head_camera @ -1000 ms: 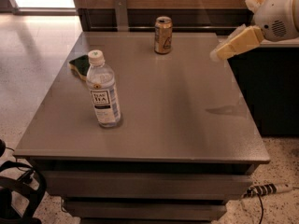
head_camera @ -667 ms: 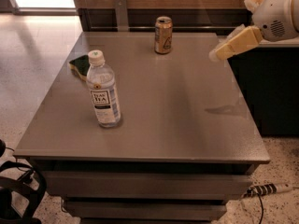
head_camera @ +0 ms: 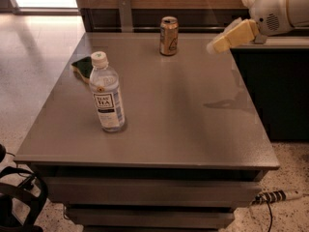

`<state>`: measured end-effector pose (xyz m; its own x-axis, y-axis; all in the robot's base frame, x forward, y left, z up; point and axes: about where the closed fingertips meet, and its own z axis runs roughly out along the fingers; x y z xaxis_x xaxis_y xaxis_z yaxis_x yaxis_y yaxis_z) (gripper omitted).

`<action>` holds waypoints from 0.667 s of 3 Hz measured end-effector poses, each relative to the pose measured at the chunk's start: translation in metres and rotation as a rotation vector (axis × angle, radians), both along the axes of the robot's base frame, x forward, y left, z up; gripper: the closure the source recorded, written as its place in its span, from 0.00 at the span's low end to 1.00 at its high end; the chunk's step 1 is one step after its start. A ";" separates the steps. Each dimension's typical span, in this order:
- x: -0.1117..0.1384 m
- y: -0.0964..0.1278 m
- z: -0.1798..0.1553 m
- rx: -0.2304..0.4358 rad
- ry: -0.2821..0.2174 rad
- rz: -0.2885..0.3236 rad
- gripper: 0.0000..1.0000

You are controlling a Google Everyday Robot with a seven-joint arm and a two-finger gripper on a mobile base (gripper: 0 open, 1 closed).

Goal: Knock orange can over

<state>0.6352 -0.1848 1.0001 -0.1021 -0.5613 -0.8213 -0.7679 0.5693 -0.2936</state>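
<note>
In the camera view you have a grey table [head_camera: 193,129] with the orange can [head_camera: 169,36] standing upright near its far edge, a little right of the middle. Nothing touches the can.

Your gripper [head_camera: 215,46] hangs in the air to the right of the can, above the table's far right corner, higher than the can's top. It points left and slightly down, toward the can, and open air separates the two. You cannot tell from here whether it is released or clenched; it holds nothing that you can see. The white arm [head_camera: 277,8] behind it comes in from the upper right.

A clear water bottle [head_camera: 107,93] with a white cap stands upright toward the front left of the table, well apart from the can. Behind it, by the left edge, lies a flat dark green object [head_camera: 82,66] with a yellowish rim. A dark cabinet [head_camera: 280,91] stands against the table's right side, and a power strip [head_camera: 275,196] lies on the floor below it.
</note>
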 end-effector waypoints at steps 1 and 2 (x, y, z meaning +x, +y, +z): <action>0.042 0.021 0.001 0.054 -0.017 0.016 0.00; 0.093 0.045 -0.004 0.119 -0.038 0.000 0.00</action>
